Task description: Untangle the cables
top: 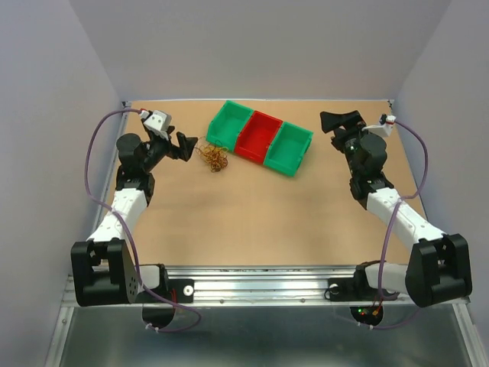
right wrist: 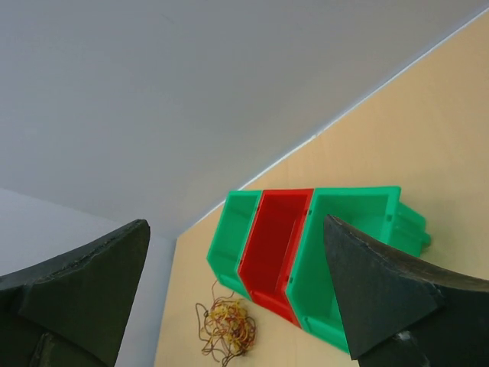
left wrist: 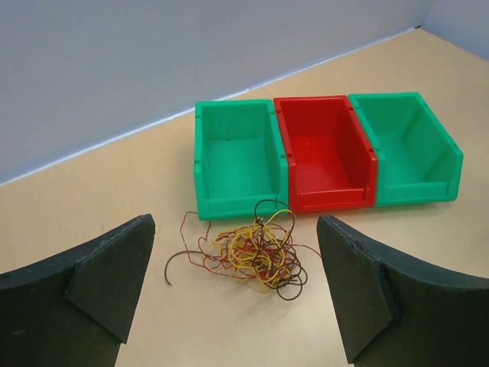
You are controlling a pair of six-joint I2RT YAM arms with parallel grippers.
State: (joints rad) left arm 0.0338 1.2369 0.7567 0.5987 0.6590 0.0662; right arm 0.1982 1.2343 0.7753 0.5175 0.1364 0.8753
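The cables (top: 214,158) are a small tangled clump of thin yellow, red and dark brown wire strands on the tan table, just left of the bins. They also show in the left wrist view (left wrist: 256,254) and in the right wrist view (right wrist: 228,329). My left gripper (top: 178,144) is open and empty, just left of the clump; its fingers (left wrist: 99,283) are wide apart, raised above the table and pointing toward it, not touching. My right gripper (top: 341,122) is open and empty, raised at the far right, well away from the cables.
Three empty bins sit in a slanted row behind the clump: a green bin (top: 229,126), a red bin (top: 258,138) and a second green bin (top: 289,148). White walls enclose the table on three sides. A metal rail (top: 260,279) runs along the near edge.
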